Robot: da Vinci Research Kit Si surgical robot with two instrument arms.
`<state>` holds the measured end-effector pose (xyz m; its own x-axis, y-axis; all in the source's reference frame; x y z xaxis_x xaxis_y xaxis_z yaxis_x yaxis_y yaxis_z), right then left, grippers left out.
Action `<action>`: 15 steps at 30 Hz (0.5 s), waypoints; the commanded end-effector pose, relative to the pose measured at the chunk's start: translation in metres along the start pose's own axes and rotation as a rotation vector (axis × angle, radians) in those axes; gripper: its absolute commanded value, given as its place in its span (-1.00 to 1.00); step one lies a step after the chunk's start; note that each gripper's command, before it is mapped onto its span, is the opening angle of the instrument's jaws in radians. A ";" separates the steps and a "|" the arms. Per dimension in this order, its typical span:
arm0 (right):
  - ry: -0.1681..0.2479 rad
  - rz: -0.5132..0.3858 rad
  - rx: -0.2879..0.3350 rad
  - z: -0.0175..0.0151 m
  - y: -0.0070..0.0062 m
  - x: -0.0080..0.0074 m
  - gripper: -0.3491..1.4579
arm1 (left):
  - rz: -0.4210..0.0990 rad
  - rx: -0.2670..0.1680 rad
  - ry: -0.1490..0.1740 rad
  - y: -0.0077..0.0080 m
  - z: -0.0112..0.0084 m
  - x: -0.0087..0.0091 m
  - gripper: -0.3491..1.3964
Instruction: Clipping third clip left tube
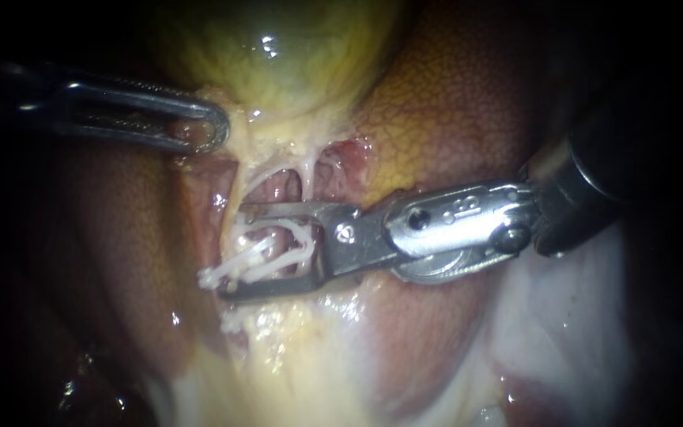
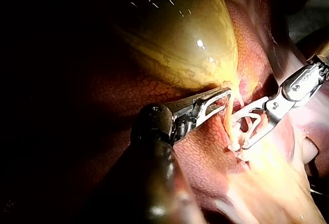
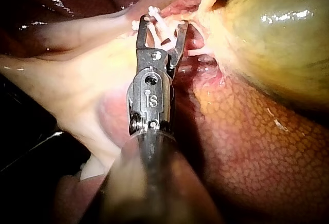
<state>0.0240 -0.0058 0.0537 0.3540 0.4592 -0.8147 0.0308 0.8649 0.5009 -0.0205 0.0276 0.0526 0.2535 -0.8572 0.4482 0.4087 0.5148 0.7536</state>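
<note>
The left instrument (image 1: pixel 215 126) comes in from the left edge. Its claw is pressed together, pinching the pale lower edge of the gallbladder (image 1: pixel 294 55), which fills the upper middle. From that edge the left tube (image 1: pixel 239 194) runs down into the dissected pocket. A closed white clip crosses the tube lower down, beside an open one held in the right claw, and one more clip (image 1: pixel 231 320) sits just beneath them. The right instrument (image 1: pixel 233 253) reaches in from the right, its shaft dark at the edge. Its claw is spread wide, one arm above and one below the tube, with the clips in the gap between the arms. Whether either arm touches the tube cannot be told. The liver (image 1: pixel 452 103) lies behind, mottled orange.
</note>
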 end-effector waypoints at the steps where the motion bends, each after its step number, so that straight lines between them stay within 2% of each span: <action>1: 0.000 0.000 0.000 0.0000 0.0000 0.0000 -0.13 | 0.000 0.000 0.000 0.0000 0.0000 0.0000 -1.00; 7: 0.007 0.012 0.007 -0.0010 -0.0005 0.0002 -0.13 | 0.001 0.002 0.001 0.0003 -0.0002 0.0000 -1.00; 15: 0.015 0.014 0.020 -0.0044 -0.0009 0.0005 -0.12 | 0.002 -0.001 0.000 0.0008 -0.0004 0.0001 -1.00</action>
<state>0.0198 -0.0053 0.0513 0.3393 0.4757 -0.8115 0.0464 0.8532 0.5195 -0.0197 0.0280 0.0530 0.2539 -0.8561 0.4501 0.4099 0.5167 0.7517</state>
